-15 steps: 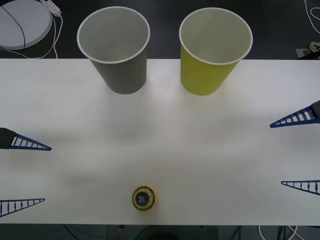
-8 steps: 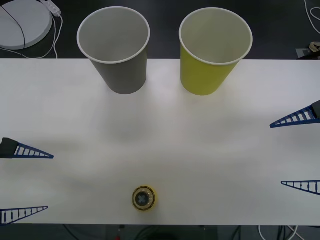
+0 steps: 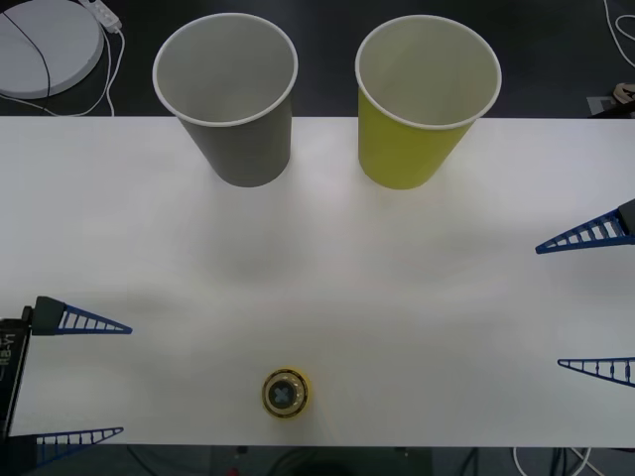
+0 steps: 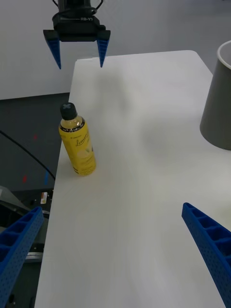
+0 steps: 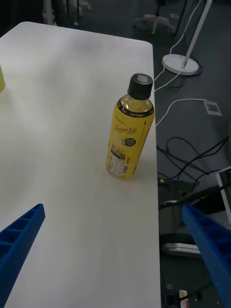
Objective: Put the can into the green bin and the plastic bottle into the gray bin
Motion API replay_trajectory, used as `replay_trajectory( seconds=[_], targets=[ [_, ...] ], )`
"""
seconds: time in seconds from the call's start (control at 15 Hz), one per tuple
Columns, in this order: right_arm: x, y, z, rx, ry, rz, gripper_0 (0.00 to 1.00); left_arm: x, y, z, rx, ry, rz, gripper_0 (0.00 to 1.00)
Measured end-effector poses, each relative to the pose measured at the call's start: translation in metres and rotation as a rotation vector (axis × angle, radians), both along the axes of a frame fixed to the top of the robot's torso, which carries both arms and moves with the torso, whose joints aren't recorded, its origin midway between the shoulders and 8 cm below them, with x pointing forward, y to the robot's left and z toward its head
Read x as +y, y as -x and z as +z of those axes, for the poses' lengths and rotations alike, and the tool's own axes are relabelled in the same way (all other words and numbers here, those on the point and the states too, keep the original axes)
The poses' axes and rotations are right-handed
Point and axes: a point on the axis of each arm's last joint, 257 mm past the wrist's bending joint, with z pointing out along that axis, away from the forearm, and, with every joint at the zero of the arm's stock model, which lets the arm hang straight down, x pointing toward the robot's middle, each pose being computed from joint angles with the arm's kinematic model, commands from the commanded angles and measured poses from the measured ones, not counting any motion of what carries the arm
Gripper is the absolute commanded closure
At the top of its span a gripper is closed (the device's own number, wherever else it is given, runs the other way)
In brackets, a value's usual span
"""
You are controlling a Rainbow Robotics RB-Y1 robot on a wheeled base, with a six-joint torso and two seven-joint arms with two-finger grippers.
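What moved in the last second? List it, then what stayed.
The left gripper, open, slid along the table's near edge toward the plastic bottle. Nothing was grasped. The bottle, gray bin, green bin and open right gripper stayed put.

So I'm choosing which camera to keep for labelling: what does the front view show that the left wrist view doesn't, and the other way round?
Front view alone: the gray bin and green bin whole and upright at the table's far edge, and the right pincer, open. Left wrist view alone: the plastic bottle's side, label and black print. Both: the bottle standing near the white table's front edge and the open left pincer.
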Motion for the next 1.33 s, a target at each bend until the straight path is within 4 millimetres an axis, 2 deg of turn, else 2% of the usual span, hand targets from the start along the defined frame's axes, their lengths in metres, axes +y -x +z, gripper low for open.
replay_trajectory(
  seconds=[0.33,1.0,1.33],
  targets=[
    [0.0,0.0,0.0,0.0,0.0,0.0,0.0,-0.016,0.0,-0.02,-0.026,0.015,0.009,0.0],
    [0.0,0.0,0.0,0.0,0.0,0.0,0.0,-0.05,0.017,-0.061,0.003,0.049,0.001,0.0],
    [0.0,0.0,0.0,0.0,0.0,0.0,0.0,-0.065,0.011,-0.073,-0.034,0.053,0.021,0.0]
  ],
)
